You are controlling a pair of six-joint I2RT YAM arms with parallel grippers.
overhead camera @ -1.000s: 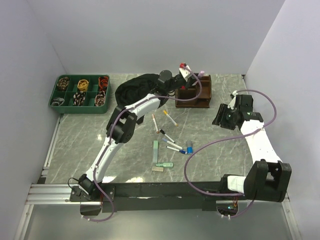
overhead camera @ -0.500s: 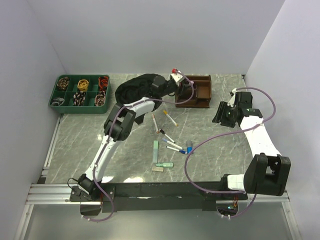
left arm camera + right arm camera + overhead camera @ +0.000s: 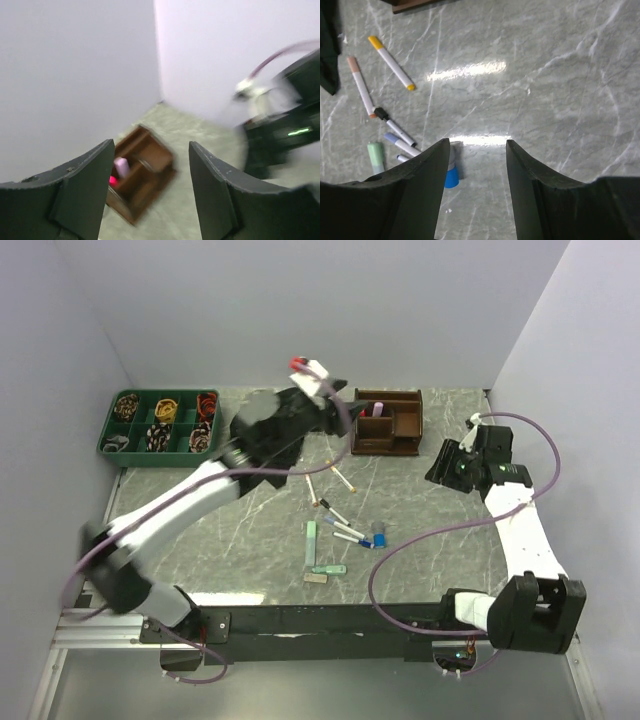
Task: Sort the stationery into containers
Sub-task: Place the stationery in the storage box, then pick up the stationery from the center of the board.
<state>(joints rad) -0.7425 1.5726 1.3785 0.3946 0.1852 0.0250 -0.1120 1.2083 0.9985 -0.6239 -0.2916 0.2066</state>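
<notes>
Pens lie scattered mid-frame on the bench, the wooden organiser upper centre, the green tray upper left.

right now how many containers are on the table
2. The green compartment tray sits in the far left corner; the brown wooden organiser stands at the far edge, right of centre. Nothing else container-like shows.

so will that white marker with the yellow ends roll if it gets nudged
The white marker looks round and slim, lying flat on the glossy table, so a sideways nudge would probably roll it. It seems rigid and light, so it should lift without bending. Pinched near one end, it may pivot.
</notes>
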